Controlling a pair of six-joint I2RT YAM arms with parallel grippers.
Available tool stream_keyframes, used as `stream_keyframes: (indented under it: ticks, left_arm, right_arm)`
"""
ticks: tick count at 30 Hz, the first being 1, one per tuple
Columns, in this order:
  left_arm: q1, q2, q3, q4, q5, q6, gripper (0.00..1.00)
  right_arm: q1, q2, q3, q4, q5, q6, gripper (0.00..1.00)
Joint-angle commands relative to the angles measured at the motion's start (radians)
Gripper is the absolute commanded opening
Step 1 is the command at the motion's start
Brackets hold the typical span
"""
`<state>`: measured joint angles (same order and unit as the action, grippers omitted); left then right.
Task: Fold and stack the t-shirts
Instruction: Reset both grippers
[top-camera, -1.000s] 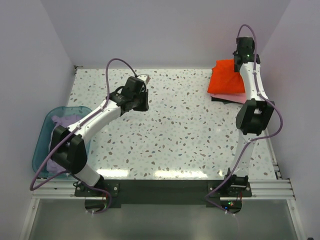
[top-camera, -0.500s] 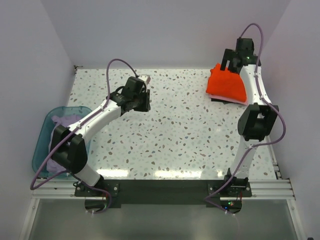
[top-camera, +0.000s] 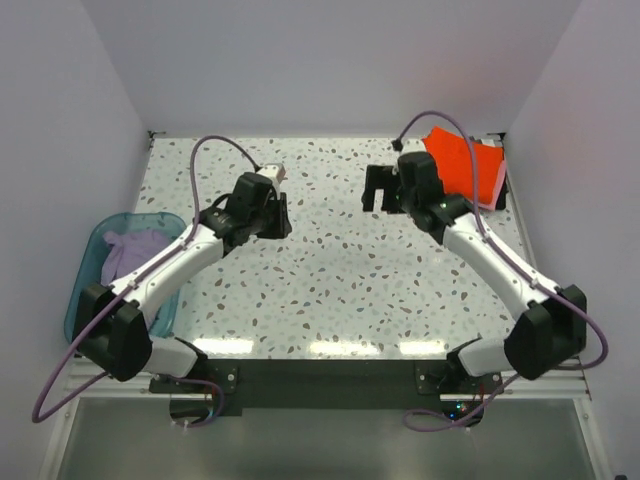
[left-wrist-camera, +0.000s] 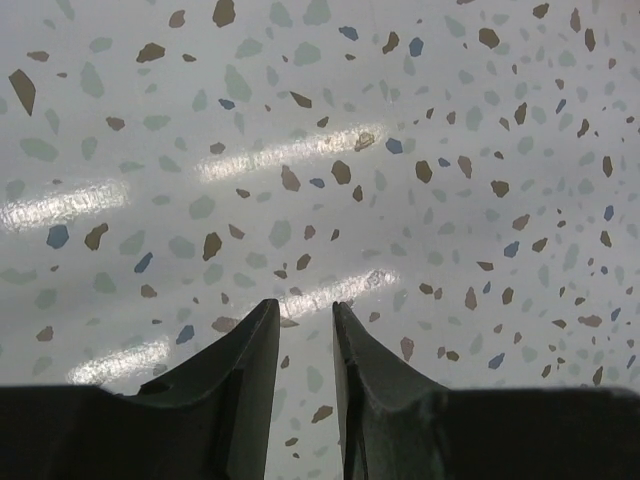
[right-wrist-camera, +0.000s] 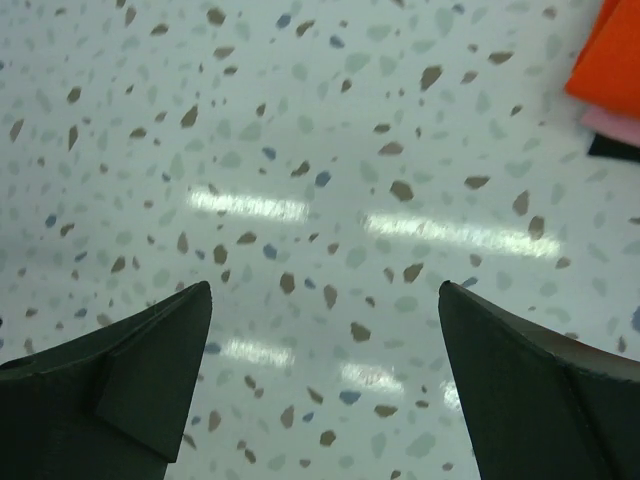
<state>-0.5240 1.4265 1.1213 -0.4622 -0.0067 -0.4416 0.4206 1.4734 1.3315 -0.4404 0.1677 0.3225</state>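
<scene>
The folded orange-red t-shirt lies at the back right of the table, on top of the pink t-shirt, whose edge shows on its right. The right wrist view catches both at its top right corner: orange-red t-shirt, pink t-shirt. A pale lavender t-shirt is heaped in the teal basin at the left. My right gripper hangs wide open and empty over bare table, left of the stack. My left gripper hovers over the table's left middle, jaws slightly apart and holding nothing.
The speckled table top lies between the two arms. Walls close in at the back and on both sides. A dark strip shows under the pink shirt's edge.
My right gripper opened wide and let go of the orange-red t-shirt, which now lies flat on the stack. That arm swung left and toward the table's middle. My left gripper shifted slightly nearer.
</scene>
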Motion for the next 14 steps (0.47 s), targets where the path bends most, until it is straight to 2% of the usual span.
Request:
stream_keyframes:
  ticks: [1, 3, 6, 10, 14]
  left_arm:
    - [0.002, -0.115, -0.095, 0.099, -0.027, -0.040, 0.33]
    - [0.002, -0.152, -0.167, 0.128, -0.032, -0.052, 0.33]
    - [-0.001, -0.221, -0.263, 0.163, -0.041, -0.068, 0.34]
    - [-0.002, -0.281, -0.344, 0.195, -0.039, -0.089, 0.34]
    - [-0.002, -0.310, -0.393, 0.227, -0.029, -0.109, 0.34]
  right_arm:
    - [0.030, -0.174, -0.219, 0.166, -0.063, 0.118, 0.99]
    - [0.032, -0.243, -0.350, 0.195, -0.100, 0.142, 0.99]
    - [0.032, -0.363, -0.454, 0.151, -0.044, 0.147, 0.99]
    - [0.032, -0.470, -0.514, 0.097, -0.016, 0.142, 0.99]
    - [0.032, -0.499, -0.540, 0.098, -0.010, 0.147, 0.99]
